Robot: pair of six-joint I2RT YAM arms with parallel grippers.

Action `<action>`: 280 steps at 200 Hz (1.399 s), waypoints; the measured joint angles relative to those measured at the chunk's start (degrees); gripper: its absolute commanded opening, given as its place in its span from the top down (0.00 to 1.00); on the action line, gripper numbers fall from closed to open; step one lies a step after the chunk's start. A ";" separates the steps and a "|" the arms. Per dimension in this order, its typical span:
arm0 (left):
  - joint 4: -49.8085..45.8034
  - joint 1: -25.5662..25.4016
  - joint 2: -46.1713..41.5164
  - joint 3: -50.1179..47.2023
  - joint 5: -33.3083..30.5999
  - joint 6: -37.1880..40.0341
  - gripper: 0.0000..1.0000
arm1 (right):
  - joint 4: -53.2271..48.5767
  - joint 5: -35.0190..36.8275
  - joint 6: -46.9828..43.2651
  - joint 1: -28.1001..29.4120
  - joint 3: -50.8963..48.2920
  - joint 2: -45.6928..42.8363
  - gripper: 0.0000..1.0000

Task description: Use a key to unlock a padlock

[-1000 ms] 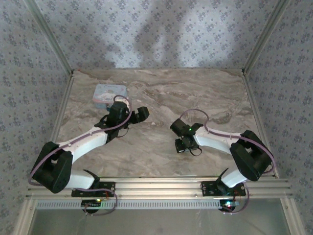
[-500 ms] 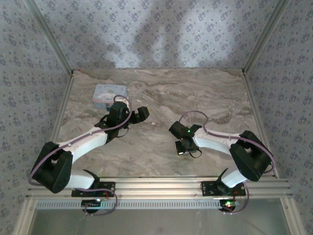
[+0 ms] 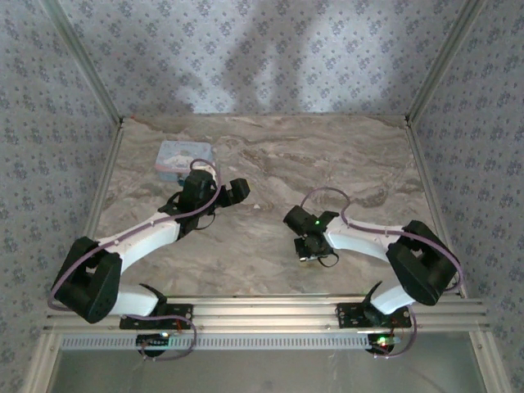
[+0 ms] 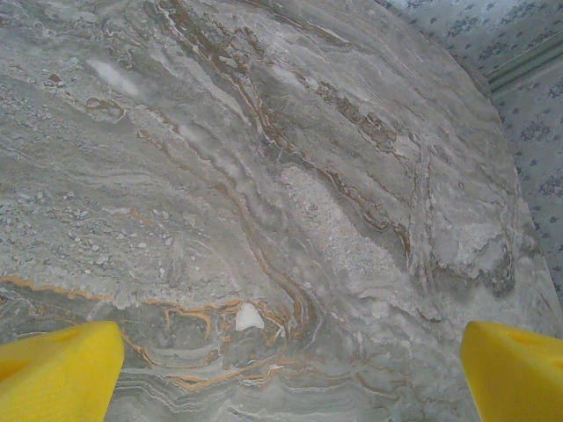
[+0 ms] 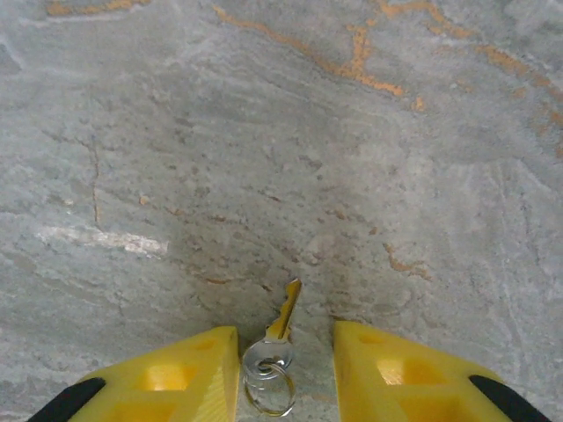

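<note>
A small brass key with a silver head and wire ring lies flat on the marble table, its blade pointing away from me. My right gripper is lowered over it, its yellow fingers standing on either side of the key's head. The left finger is almost against the head and a gap remains on the right side. From above, the right gripper points down at the table's middle front. My left gripper hovers open, its fingertips far apart over bare marble. The padlock is out of view.
A pale blue lidded box sits at the back left of the marble table, just beyond the left arm. Metal frame posts and patterned walls enclose the table on three sides. A small white chip marks the surface under the left gripper.
The right gripper's jaws have narrowed around the key, and the gripper has shifted slightly toward the near edge. The left arm has not moved.
</note>
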 measured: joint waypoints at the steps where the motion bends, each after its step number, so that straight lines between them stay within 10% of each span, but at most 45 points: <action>1: -0.02 0.00 0.00 0.00 0.00 0.00 0.02 | 0.00 0.00 -0.04 0.00 -0.04 0.00 0.69; 280: -0.04 0.00 -0.02 0.00 0.00 0.02 0.02 | -2.21 -1.05 2.82 0.50 -1.84 -4.00 0.91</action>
